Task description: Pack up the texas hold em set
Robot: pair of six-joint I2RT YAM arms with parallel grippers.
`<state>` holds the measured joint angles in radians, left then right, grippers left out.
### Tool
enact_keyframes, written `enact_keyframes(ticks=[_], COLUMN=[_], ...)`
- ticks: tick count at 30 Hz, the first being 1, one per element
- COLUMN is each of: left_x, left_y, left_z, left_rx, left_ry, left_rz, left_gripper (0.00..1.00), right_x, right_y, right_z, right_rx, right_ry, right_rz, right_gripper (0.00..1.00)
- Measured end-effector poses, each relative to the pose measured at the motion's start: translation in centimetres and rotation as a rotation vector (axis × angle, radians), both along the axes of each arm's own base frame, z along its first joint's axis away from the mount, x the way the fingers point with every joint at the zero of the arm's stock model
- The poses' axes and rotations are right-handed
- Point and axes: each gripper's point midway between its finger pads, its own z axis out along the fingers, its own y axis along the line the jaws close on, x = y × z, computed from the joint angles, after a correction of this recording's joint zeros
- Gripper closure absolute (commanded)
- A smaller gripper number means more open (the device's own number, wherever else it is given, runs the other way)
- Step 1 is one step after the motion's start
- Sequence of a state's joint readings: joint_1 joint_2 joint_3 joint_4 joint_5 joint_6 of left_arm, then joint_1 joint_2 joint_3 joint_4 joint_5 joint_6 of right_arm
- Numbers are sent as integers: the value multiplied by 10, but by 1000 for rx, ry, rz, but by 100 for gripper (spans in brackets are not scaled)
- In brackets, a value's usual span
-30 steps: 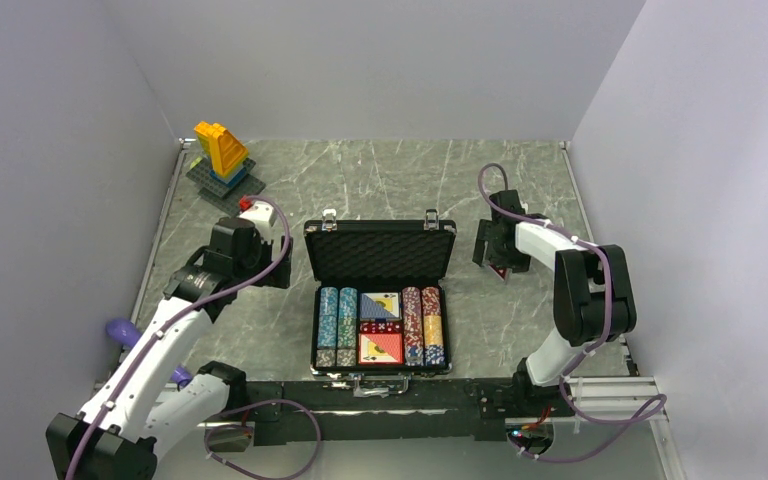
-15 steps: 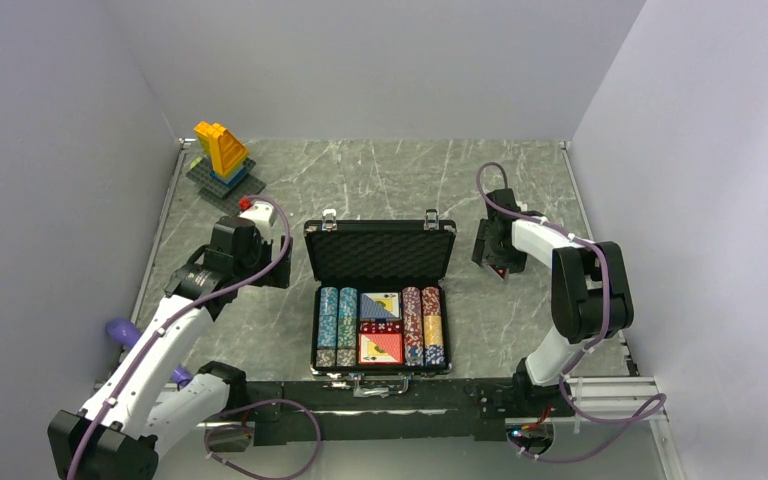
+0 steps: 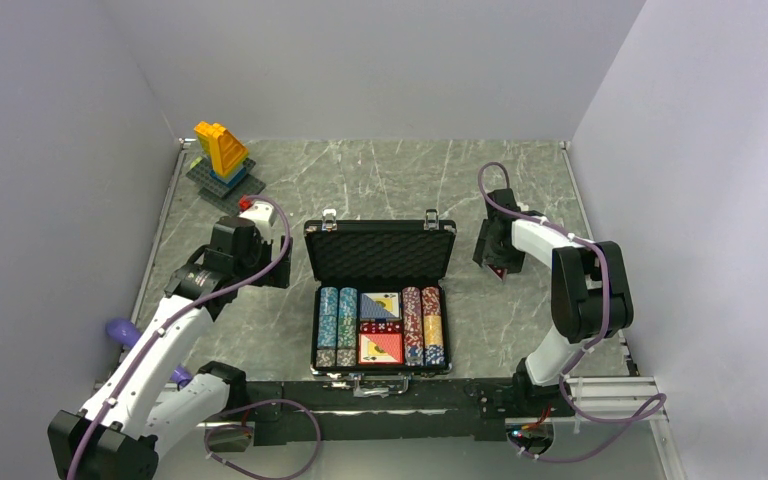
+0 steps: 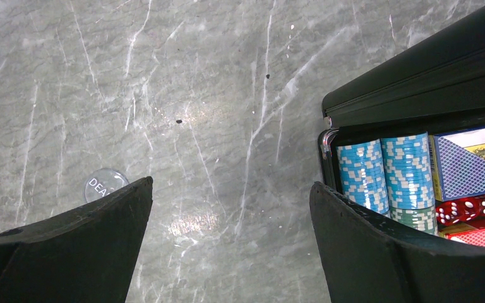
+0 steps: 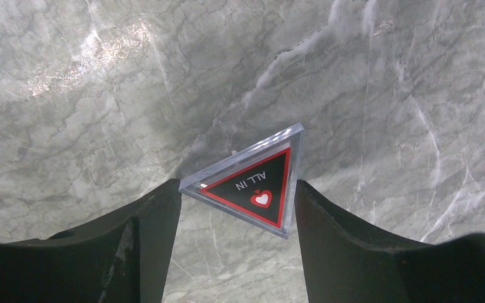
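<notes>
The texas hold em set's black case lies open mid-table, its foam-lined lid up. Rows of striped chips, two card decks and red dice fill the base. My right gripper is to the right of the case. Its fingers press on both sides of a clear triangular "ALL IN" marker with a red heart, low over the table. My left gripper hangs open over bare marble left of the case, with blue chips by its right finger. A clear round dealer button lies by its left finger.
A yellow-blue toy brick tower on a dark baseplate stands at the back left corner. A purple object lies at the table's left edge beside the left arm. Grey walls close in on three sides of the marble table.
The right gripper's fingers have closed in on the triangular marker. The left arm and the case have not moved.
</notes>
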<state>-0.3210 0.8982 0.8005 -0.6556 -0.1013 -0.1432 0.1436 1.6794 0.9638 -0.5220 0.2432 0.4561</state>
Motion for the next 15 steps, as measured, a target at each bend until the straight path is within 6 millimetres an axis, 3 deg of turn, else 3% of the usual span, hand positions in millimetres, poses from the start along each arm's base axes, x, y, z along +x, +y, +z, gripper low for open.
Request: enact_keyframes(ticks=[9, 15], left_x=[0, 0], left_y=[0, 0], left_z=[0, 1], left_rx=[0, -1], left_ry=[-2, -5], left_rz=[1, 1], left_gripper=[2, 2], right_x=[-2, -25], right_y=[0, -3], right_z=[1, 4], right_rx=[1, -5], right_ry=[-3, 47], right_rz=[-1, 0], right_gripper=[54, 58])
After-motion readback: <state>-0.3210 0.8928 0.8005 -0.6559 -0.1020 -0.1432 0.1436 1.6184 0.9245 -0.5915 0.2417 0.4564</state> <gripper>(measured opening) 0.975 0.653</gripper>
